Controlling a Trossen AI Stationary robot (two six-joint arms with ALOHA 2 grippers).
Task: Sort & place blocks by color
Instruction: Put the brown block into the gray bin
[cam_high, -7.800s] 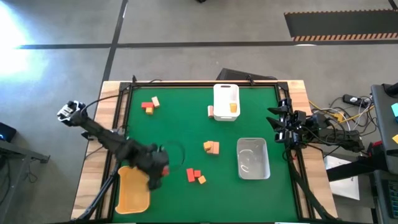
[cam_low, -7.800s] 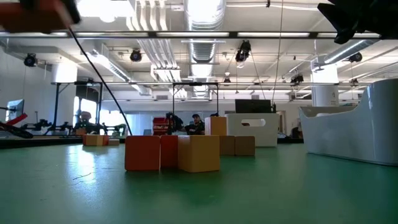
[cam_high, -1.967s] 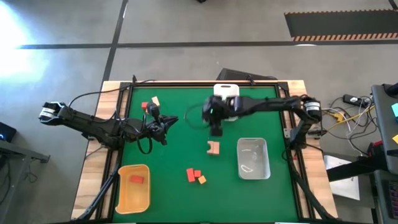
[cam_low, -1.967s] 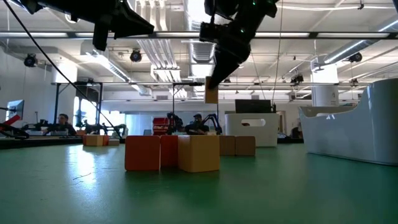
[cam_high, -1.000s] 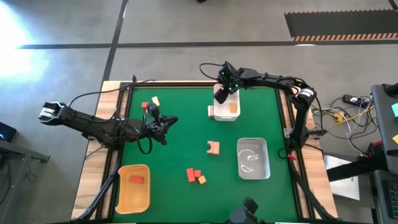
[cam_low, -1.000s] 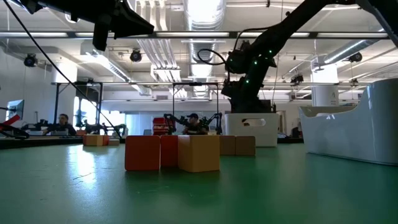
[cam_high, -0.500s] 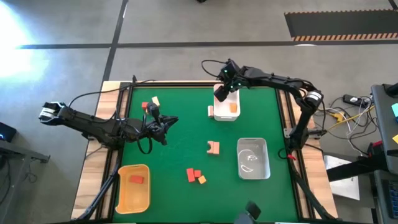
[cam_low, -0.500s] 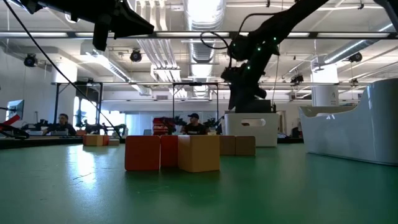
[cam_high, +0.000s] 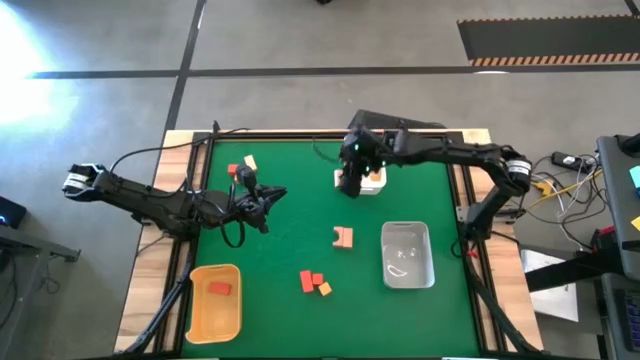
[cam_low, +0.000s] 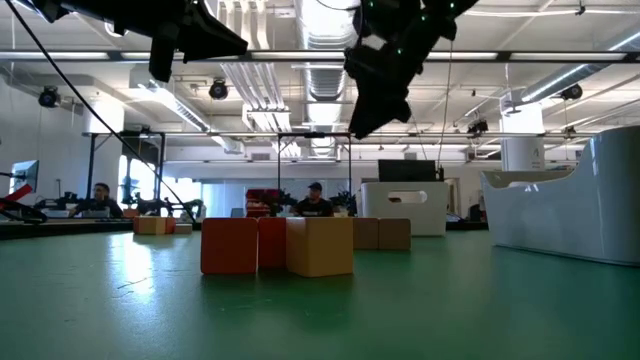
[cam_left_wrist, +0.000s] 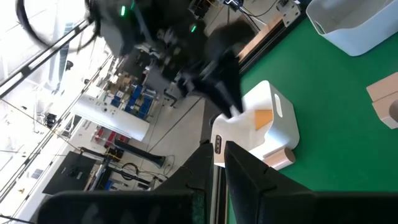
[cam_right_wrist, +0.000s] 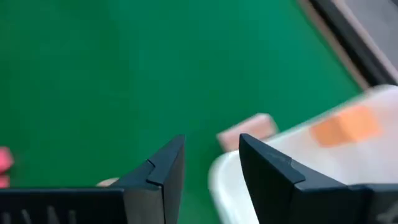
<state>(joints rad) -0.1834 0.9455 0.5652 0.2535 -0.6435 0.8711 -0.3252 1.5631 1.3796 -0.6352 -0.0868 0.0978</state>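
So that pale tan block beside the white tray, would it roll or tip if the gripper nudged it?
The pale tan block looks round-sided and low, so it could roll, not tip. It sits against the white tray, which may stop it. Likely stiff and light.

red block (cam_high: 221, 289) in yellow tray | tan pair (cam_high: 343, 237) mid-mat | red-orange trio (cam_high: 315, 283) near front

Green counter (cam_high: 290, 215). White tray (cam_high: 375, 183) holds orange block (cam_high: 373, 176); pale tan block (cam_high: 339, 179) just beside it. Yellow tray (cam_high: 200, 315) holds red block (cam_high: 220, 289). Clear tray (cam_high: 407, 254).
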